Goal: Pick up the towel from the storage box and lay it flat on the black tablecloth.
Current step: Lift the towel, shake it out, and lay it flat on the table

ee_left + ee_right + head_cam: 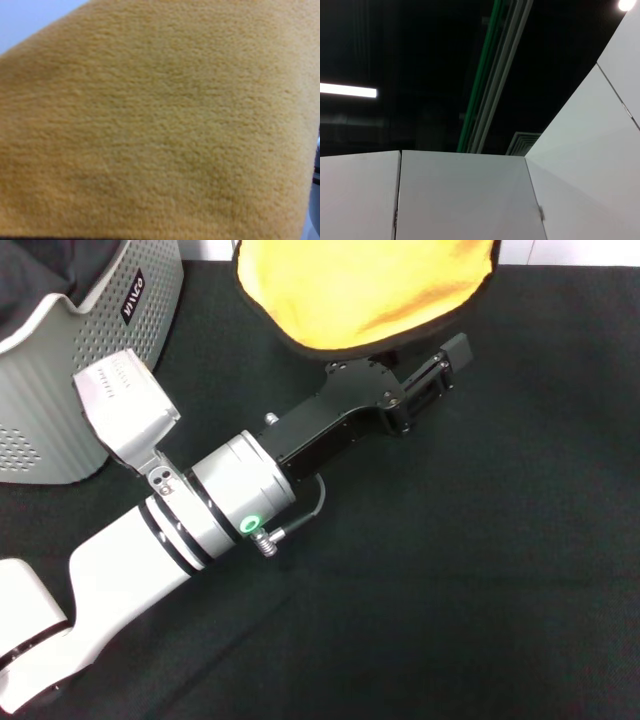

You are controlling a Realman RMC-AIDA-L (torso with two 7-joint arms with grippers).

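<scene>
The towel (360,290), yellow-orange side showing with a dark stitched edge, spreads across the top middle of the head view, and its lower edge overlaps the front of my left hand. My left gripper (448,362) reaches from the lower left, over the black tablecloth (450,570), to just below the towel's right part. The towel's yellow pile (160,120) fills the left wrist view, so the hold is hidden. The light grey perforated storage box (90,360) stands at the upper left, beside my left arm. My right gripper is out of view.
A dark fabric (30,280) lies inside the storage box. The tablecloth stretches to the right and toward the front. The right wrist view shows only white panels (470,200) and a dark ceiling with a strip light (347,90).
</scene>
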